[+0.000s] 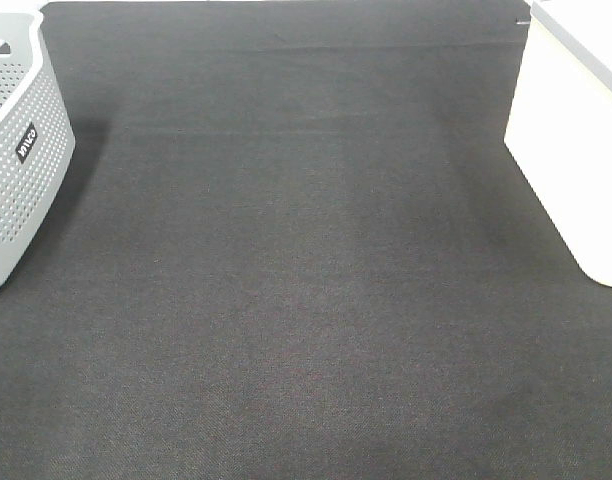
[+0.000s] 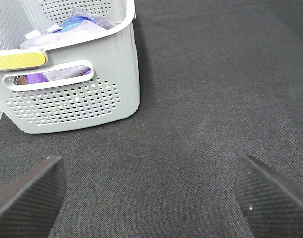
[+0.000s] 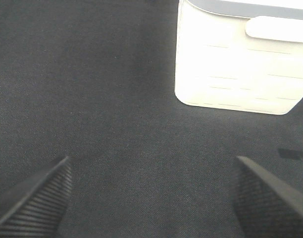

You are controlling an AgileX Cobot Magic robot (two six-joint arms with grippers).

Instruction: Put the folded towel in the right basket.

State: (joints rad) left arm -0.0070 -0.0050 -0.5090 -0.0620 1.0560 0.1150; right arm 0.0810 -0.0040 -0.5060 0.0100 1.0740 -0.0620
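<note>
The white right basket (image 1: pixel 571 140) stands at the right edge of the dark table; it also shows in the right wrist view (image 3: pixel 240 59). No folded towel shows on the table. Crumpled purple, blue and grey cloths (image 2: pixel 72 29) lie inside the grey perforated left basket (image 2: pixel 77 99), which stands at the left edge of the table in the exterior view (image 1: pixel 21 150). My left gripper (image 2: pixel 151 198) is open and empty above the mat near the grey basket. My right gripper (image 3: pixel 151 198) is open and empty above the mat near the white basket. Neither arm shows in the exterior view.
The dark mat (image 1: pixel 306 300) covers the table between the two baskets. The grey basket has a yellow strip (image 2: pixel 18 60) on its handle.
</note>
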